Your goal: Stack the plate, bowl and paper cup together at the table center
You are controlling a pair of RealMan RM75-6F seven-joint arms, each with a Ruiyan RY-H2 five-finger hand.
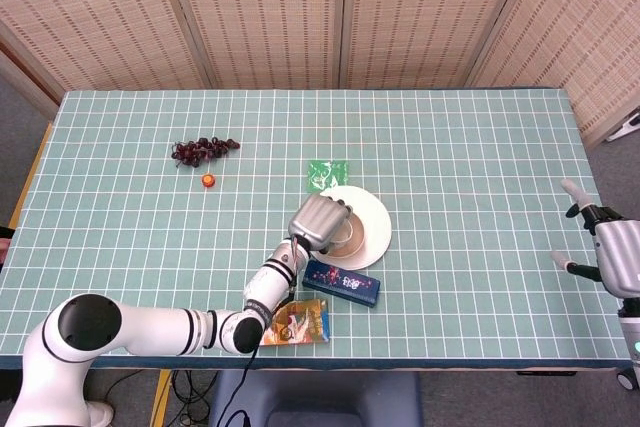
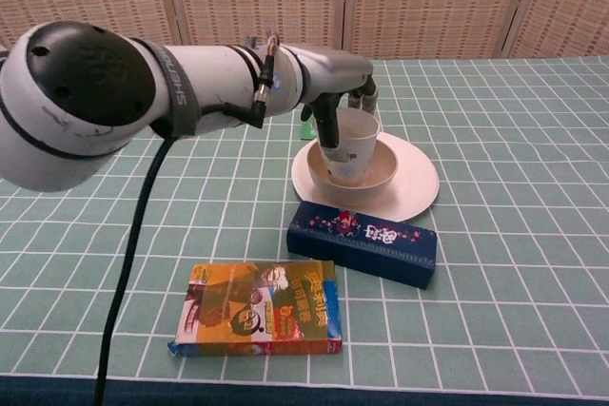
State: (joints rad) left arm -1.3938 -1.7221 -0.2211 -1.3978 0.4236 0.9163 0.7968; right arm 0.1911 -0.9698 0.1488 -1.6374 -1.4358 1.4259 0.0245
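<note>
A white plate [image 2: 415,185] [image 1: 375,219] lies near the table's middle with a beige bowl [image 2: 381,168] [image 1: 352,242] on it. A white paper cup [image 2: 350,145] stands upright inside the bowl, its rim above the bowl's edge. My left hand [image 2: 338,102] [image 1: 318,220] grips the cup from the left side, fingers around its rim. In the head view the hand covers most of the cup. My right hand [image 1: 600,247] hangs at the far right beyond the table's edge, fingers spread, holding nothing.
A dark blue box [image 2: 363,243] lies just in front of the plate. An orange snack packet [image 2: 259,308] sits near the front edge. A green packet [image 1: 325,173] lies behind the plate. Dark grapes [image 1: 203,150] and a small orange cap [image 1: 209,181] are at the back left.
</note>
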